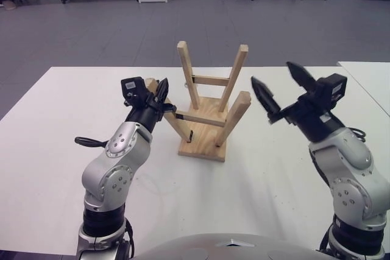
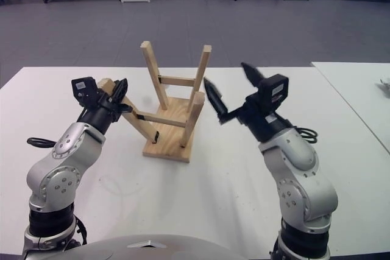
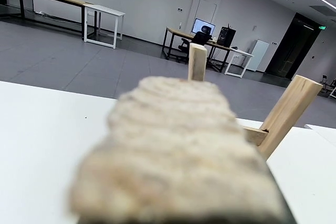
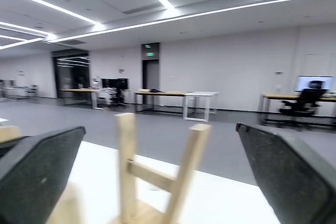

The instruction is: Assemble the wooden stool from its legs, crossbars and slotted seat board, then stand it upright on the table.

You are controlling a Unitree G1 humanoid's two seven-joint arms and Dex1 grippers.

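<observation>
four legs up: the stool (image 1: 207,120) sits upside down mid-bench (image 1: 61,120), seat board (image 1: 198,147) flat. left end effector (image 1: 159,92) clamped on the leg (image 1: 178,129) nearest it, right end effector (image 1: 271,72) spread wide just right of the stool. likely light, stiff wood with loose joints, so grip legs low near the seat board.

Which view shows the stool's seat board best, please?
The left eye view: the seat board lies flat on the table, its near edge unobstructed beneath upturned legs. The right eye view matches. The right wrist view catches a sliver; the left wrist view has a blurred leg in front.
</observation>
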